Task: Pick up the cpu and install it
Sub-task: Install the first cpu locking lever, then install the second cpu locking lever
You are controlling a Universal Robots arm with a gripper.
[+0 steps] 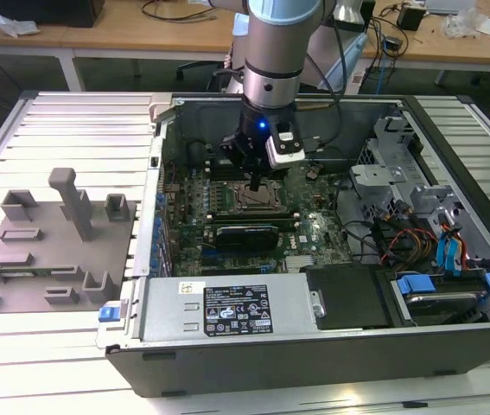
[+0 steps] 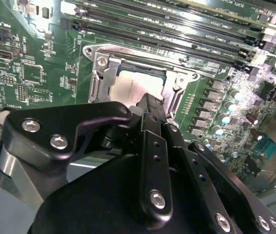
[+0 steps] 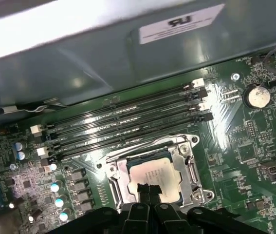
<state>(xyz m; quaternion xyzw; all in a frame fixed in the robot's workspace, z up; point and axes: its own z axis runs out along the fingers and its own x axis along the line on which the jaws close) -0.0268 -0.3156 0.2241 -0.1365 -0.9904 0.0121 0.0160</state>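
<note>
Leftmost, in the exterior view: grey plastic tray [image 1: 50, 246] with upright blocks, on the slatted surface [image 1: 72, 121]. Next, toward the exterior view's right: open computer case [image 1: 314, 346] holding the green motherboard [image 1: 314, 220]. Over its socket [image 1: 260, 201]: the end effector [image 1: 254, 183], pointing down. In both wrist views the cpu [image 3: 153, 174] [image 2: 130, 85] lies flat inside the metal-framed socket, beside the memory slots [image 3: 128, 122]; the end effector's fingertips [image 3: 148, 187] stand together at the chip's edge, clamped on nothing.
</note>
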